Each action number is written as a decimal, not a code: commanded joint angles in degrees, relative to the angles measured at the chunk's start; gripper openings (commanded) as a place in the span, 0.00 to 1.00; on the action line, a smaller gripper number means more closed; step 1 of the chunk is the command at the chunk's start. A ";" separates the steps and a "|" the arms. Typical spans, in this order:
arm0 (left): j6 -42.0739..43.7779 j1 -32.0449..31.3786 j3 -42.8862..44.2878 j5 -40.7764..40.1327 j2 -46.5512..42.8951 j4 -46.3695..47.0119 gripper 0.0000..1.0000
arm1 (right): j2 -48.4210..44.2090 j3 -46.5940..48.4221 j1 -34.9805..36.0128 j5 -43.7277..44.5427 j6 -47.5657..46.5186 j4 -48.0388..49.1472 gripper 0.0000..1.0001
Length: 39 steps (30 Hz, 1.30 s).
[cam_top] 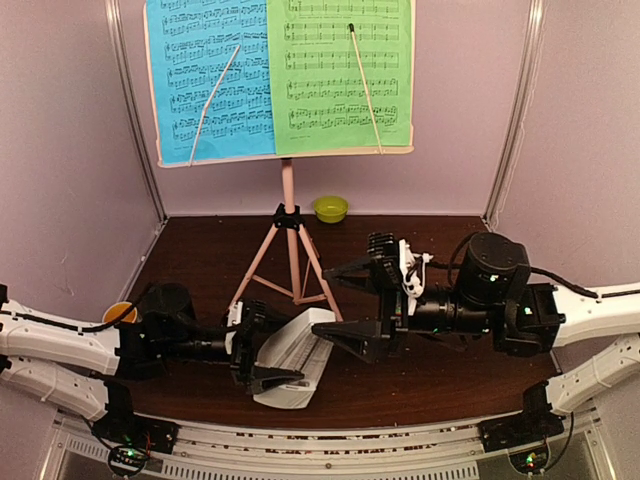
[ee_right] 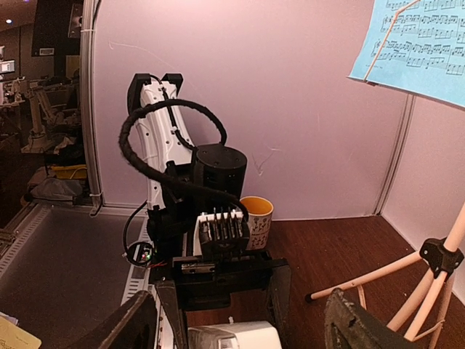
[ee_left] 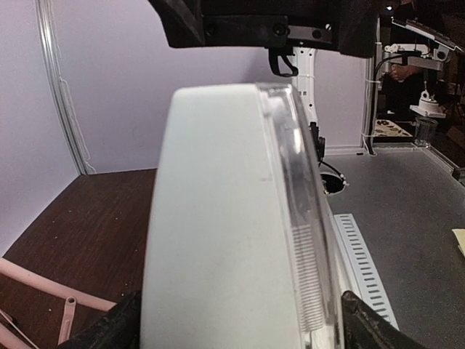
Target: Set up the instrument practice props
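The white pyramid-shaped metronome (cam_top: 292, 362) is held tilted on its side, well above the brown table (cam_top: 200, 260). My left gripper (cam_top: 280, 347) is shut on its wide lower part. In the left wrist view the metronome (ee_left: 225, 218) fills the frame, with a black finger (ee_left: 109, 331) at each bottom corner. My right gripper (cam_top: 345, 305) stands open around the narrow top end (ee_right: 236, 336) without touching it. The pink music stand (cam_top: 288, 190) stands upright on its tripod at the back. A blue sheet (cam_top: 210, 80) and a green sheet (cam_top: 340, 70) rest side by side on it.
A patterned mug with yellow inside (cam_top: 120, 313) stands at the left edge behind my left arm; the right wrist view also shows the mug (ee_right: 256, 218). A small lime-green bowl (cam_top: 331, 208) sits by the back wall. The tripod legs (cam_top: 262, 262) spread just behind the grippers.
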 commanded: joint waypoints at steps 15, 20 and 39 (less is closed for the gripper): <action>-0.66 0.48 0.67 3.19 -0.29 16.78 0.40 | 4.38 -3.46 -4.55 -11.49 6.99 7.33 0.47; -0.73 0.48 1.49 0.16 0.87 13.60 0.46 | 4.76 -2.65 -4.54 -11.34 6.08 5.88 0.18; 2.83 0.59 11.11 -1.09 6.98 -9.45 0.98 | 8.36 4.54 -4.61 -8.94 0.90 -6.31 0.00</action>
